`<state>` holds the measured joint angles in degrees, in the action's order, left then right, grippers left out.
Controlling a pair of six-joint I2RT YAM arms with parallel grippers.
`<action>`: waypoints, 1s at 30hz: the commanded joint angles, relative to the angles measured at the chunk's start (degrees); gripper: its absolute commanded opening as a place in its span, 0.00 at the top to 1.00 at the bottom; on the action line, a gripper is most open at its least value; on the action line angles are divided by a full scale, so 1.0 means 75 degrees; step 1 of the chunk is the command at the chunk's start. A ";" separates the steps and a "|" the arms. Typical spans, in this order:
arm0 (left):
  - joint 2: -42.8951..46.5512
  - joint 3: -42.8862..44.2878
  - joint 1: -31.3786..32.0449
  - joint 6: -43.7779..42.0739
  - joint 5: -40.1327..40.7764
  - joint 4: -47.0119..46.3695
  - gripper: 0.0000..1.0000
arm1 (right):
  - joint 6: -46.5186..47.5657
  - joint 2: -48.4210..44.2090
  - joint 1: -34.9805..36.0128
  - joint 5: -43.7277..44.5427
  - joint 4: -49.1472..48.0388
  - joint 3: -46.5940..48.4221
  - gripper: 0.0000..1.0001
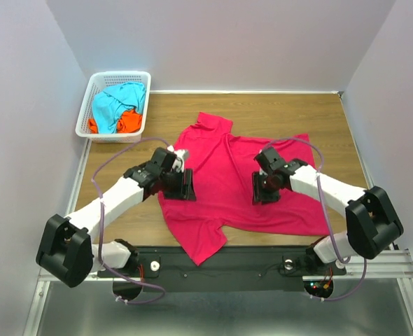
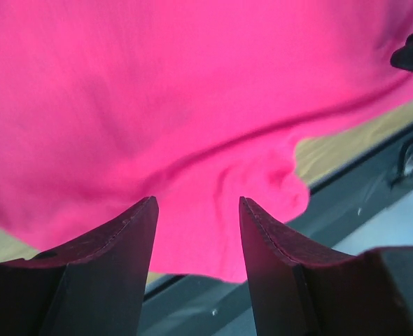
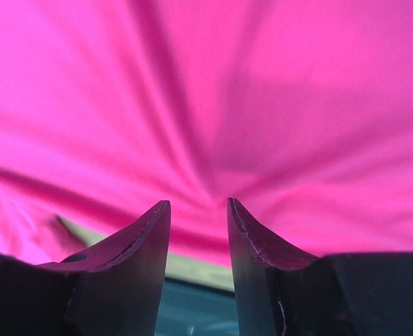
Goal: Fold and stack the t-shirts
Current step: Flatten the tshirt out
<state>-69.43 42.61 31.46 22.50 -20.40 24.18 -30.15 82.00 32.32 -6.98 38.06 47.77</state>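
- crimson-pink t-shirt (image 1: 227, 182) lies spread but rumpled at centre frame on the table (image 1: 297, 112). one corner reaches down over the black rail (image 1: 262, 260) at the bottom edge.
- turquoise-blue t-shirt (image 1: 115, 103) and orange t-shirt (image 1: 128, 123) sit bunched in the white basket (image 1: 87, 115), upper left, well apart from the arms.
- left gripper (image 1: 182, 183) sits over the shirt's left edge. wrist view: fingers apart, nothing between them, cloth edge and bare wood just beyond.
- right gripper (image 1: 264, 189) sits on the shirt's right-centre. wrist view: fingers apart but narrower, creases in the cloth running together at the gap. the tips are just above the fabric, with no fold clamped yet.

risks, as judged from here:
- right jaws may close on two layers or a thick bunch, since the creases gather there. the lift would then drag the whole shirt instead of one edge.
- left gripper is close to the hem and could close on air or catch only a thin lip that slips free.
- uneven grips between the arms would skew the fold.
- the corner over the rail could snag or pull the shirt toward the bottom of frame.
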 commanded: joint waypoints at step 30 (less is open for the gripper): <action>-0.4009 0.2359 -0.1336 -0.1314 0.2194 -0.2205 0.43 | 0.1091 0.1994 -0.3886 0.2056 -0.1794 0.1448 0.59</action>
<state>-103.24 64.69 22.00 10.92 -1.96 9.13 -20.80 98.59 4.80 9.65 27.22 61.43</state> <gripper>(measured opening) 0.578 0.406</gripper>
